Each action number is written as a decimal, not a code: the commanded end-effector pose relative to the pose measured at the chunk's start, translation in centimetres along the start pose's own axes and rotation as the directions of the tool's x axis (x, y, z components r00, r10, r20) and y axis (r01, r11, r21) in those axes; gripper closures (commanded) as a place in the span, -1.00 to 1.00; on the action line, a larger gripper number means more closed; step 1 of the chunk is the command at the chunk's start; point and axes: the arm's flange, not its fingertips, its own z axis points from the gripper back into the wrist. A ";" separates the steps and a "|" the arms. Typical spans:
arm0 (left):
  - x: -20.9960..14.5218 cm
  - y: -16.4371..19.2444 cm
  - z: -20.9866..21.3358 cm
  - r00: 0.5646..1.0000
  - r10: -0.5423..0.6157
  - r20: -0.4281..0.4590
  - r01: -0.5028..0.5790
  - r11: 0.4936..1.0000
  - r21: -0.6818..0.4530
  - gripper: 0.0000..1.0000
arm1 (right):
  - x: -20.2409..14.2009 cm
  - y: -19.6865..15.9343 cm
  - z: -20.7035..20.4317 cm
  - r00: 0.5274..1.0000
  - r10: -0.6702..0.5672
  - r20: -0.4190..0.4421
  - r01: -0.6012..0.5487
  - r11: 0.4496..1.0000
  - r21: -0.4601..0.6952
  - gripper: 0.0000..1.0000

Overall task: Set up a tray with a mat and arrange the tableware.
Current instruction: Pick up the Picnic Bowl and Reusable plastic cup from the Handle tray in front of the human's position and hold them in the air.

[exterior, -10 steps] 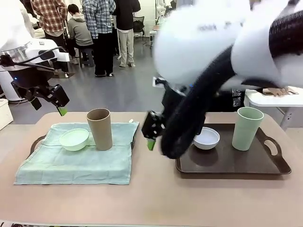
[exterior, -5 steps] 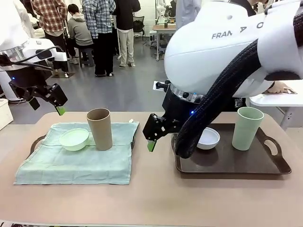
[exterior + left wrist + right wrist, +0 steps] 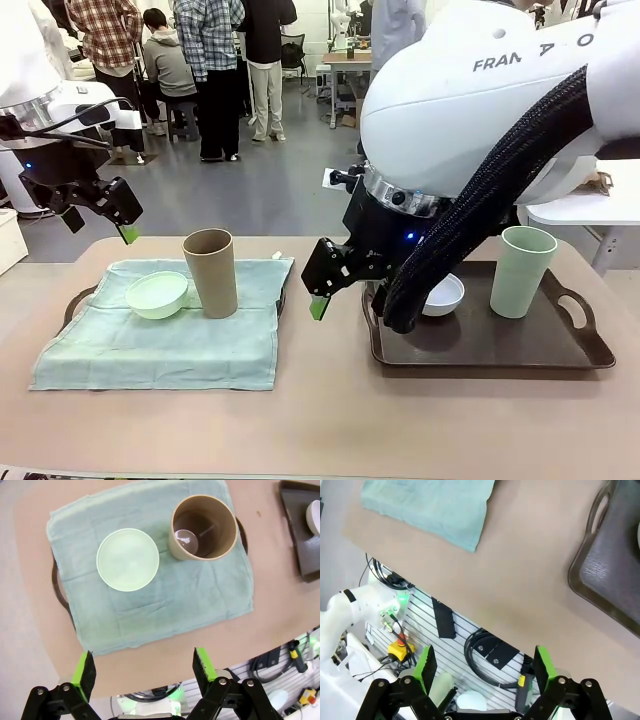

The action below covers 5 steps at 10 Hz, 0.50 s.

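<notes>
The mat (image 3: 160, 345) lies spread over a dark tray (image 3: 78, 303), whose handle pokes out at the mat's 9 o'clock. On the mat the tall tan-brown cup (image 3: 211, 272) stands upright, with the small light green bowl (image 3: 157, 294) just beside it at its 9 o'clock. At 3 o'clock from the mat, apart from it on the table (image 3: 320, 420), sits a second dark tray (image 3: 500, 350). It carries the pale green cup (image 3: 524, 270), upright, and the whitish-blue bowl (image 3: 445, 293) at that cup's 9 o'clock, partly hidden by the right arm.

The left gripper (image 3: 144, 662) hangs above the mat's far left corner, at 10 o'clock from the tan-brown cup. Its fingers are spread wide and hold nothing. The right gripper (image 3: 485, 665) hangs over the bare table between the two trays, also wide apart and empty.
</notes>
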 end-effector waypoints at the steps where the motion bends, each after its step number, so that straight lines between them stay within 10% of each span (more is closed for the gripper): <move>1: 0.0 -0.2 0.0 1.000 0.003 0.001 -0.003 1.000 -0.001 0.09 | -0.2 -0.2 -0.1 1.000 -0.008 0.009 0.008 1.000 -0.024 -1.00; 2: 0.0 -0.2 0.0 1.000 0.003 0.001 -0.003 1.000 -0.001 0.09 | -0.2 -0.2 -0.1 1.000 -0.008 0.009 0.008 1.000 -0.024 -1.00; 3: 0.0 0.0 0.0 1.000 0.000 0.000 0.000 1.000 0.000 -1.00 | 0.0 0.0 0.0 1.000 0.000 0.000 0.000 1.000 0.001 -1.00; 5: 0.9 -1.8 1.8 0.998 0.067 -0.007 -0.068 0.996 -0.057 -1.00 | -2.8 -5.4 6.8 0.921 -0.300 0.249 0.333 0.937 -0.102 -1.00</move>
